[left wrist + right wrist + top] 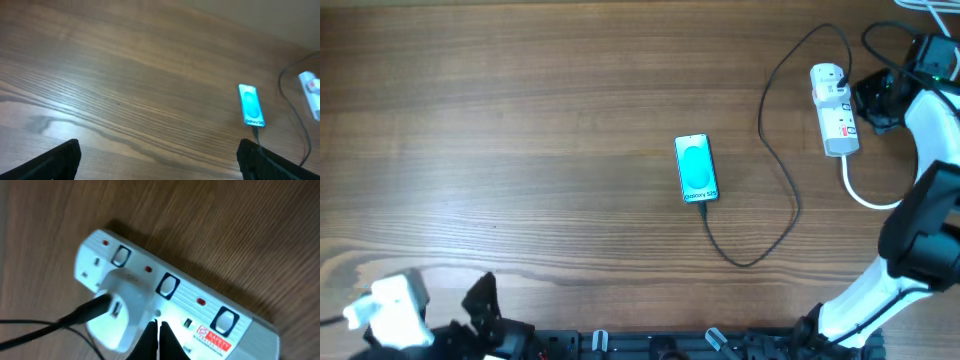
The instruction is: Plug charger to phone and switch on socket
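Observation:
The phone (697, 169) lies mid-table with its turquoise screen lit; it also shows in the left wrist view (250, 105). The thin black charger cable (775, 150) runs from the phone's near end in a loop to a white adapter (120, 312) plugged into the socket (833, 110). In the right wrist view the socket (210, 315) shows three white switches with red dots. My right gripper (157, 330) is shut and empty, its tips just over the socket's face next to the adapter. My left gripper (159, 160) is open and empty at the near left.
A thick white cord (865, 190) trails from the socket's near end toward my right arm (930, 220). More cables (920, 10) lie at the far right corner. The socket also shows at the right edge of the left wrist view (312, 95).

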